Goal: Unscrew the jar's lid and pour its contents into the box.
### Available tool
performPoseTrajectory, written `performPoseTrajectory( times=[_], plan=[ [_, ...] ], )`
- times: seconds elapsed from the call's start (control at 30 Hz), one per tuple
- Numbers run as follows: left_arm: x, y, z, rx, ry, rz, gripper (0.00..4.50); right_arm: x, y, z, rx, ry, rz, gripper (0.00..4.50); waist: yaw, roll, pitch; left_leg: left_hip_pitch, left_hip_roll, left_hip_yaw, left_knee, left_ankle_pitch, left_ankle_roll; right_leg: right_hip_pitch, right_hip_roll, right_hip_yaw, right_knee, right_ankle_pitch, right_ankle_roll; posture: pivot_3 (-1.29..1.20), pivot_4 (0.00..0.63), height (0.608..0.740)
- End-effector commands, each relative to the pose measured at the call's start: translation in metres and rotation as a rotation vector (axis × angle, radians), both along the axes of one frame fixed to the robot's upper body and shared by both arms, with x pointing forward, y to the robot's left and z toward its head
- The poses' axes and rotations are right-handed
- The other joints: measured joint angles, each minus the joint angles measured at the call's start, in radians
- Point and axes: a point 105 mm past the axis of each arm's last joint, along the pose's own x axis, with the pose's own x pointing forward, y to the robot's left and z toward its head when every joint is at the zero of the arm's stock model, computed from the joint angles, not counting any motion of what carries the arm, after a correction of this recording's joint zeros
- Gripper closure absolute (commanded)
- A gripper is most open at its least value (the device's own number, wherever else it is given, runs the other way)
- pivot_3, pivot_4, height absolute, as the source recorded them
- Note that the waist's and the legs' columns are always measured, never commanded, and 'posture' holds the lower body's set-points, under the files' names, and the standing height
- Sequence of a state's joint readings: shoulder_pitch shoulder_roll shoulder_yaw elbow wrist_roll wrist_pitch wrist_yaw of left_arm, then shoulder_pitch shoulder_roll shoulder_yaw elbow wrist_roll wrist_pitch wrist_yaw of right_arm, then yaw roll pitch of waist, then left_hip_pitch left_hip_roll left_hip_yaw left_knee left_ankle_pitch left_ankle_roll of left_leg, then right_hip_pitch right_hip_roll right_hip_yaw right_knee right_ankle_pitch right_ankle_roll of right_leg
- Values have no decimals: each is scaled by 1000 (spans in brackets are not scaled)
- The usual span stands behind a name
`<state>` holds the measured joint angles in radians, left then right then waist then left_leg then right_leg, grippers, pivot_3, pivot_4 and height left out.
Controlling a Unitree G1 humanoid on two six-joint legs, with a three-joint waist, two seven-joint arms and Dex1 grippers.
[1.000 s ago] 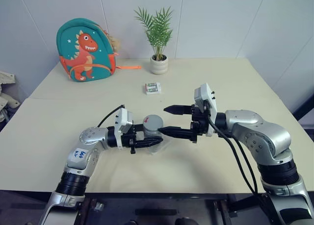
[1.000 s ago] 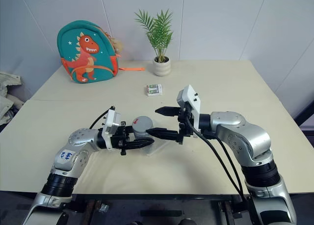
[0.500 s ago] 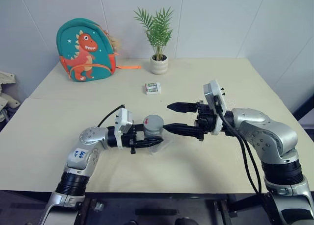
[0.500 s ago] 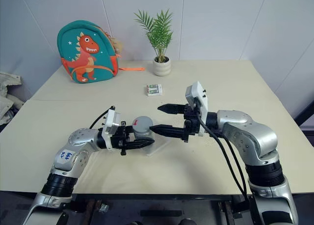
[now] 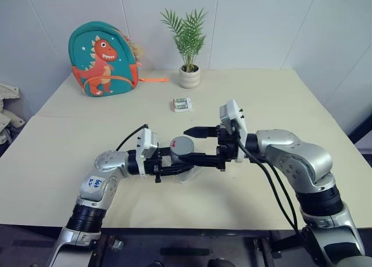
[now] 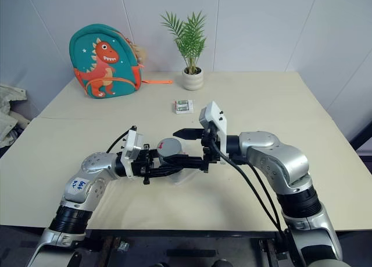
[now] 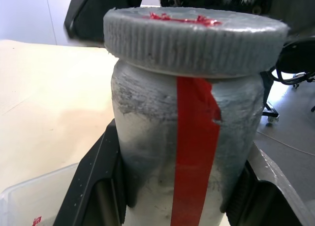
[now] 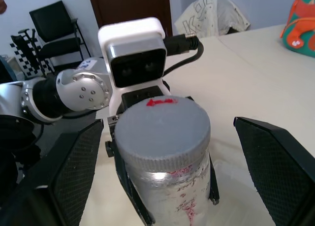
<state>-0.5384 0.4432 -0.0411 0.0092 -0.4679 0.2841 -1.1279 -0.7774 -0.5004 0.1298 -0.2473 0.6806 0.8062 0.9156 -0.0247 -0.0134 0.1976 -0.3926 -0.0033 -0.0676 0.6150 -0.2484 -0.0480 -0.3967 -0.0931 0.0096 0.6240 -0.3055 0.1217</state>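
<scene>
My left gripper [image 5: 179, 163] is shut on the jar [image 5: 183, 160] and holds it upright just above the table. The jar [image 7: 147, 137] is scuffed grey-white, with a red strip down its side. The grey ribbed lid [image 5: 181, 143] with a red mark sits on top of it. My right gripper [image 5: 189, 146] reaches in from the right, open, with one finger on each side of the lid [image 8: 162, 125] and apart from it. The clear box [image 5: 190, 175] lies under the jar, and a corner of the box [image 7: 29, 206] shows in the left wrist view. I cannot make out the contents.
A small white packet [image 5: 181, 104] lies beyond the jar. A potted plant [image 5: 188, 40] and a dinosaur backpack [image 5: 103, 57] stand at the table's far edge by the wall. The near table edge [image 5: 192, 225] runs just below both arms.
My right gripper drew back to the right, then moved left, so its open fingers now straddle the lid. The left gripper and the jar have stayed still.
</scene>
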Motion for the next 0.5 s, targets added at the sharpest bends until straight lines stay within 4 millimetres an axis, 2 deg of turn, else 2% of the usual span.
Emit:
performPoseTrajectory(
  times=[0.03,0.37,0.47,0.5],
  plan=[
    [-6,-3,9,-15,-36,-29,2530,-4,5,13,23,-63,23,29,0,0,0,0,0,0,0,0,0,0,0,0,0,0,0,0,150,740],
    [-6,-5,8,-17,-34,-32,2530,-3,8,14,41,-61,28,29,-2,0,0,0,0,0,0,0,0,0,0,0,1,0,0,0,150,740],
    [-6,-5,8,-17,-34,-32,2530,-4,9,14,47,-58,39,587,-2,0,0,0,0,0,0,0,0,0,0,0,0,0,0,0,150,740],
    [-6,-5,9,-17,-34,-31,2530,-5,10,14,49,-58,44,909,-2,0,0,0,0,0,0,0,0,0,0,0,0,0,0,0,150,740]
  ],
)
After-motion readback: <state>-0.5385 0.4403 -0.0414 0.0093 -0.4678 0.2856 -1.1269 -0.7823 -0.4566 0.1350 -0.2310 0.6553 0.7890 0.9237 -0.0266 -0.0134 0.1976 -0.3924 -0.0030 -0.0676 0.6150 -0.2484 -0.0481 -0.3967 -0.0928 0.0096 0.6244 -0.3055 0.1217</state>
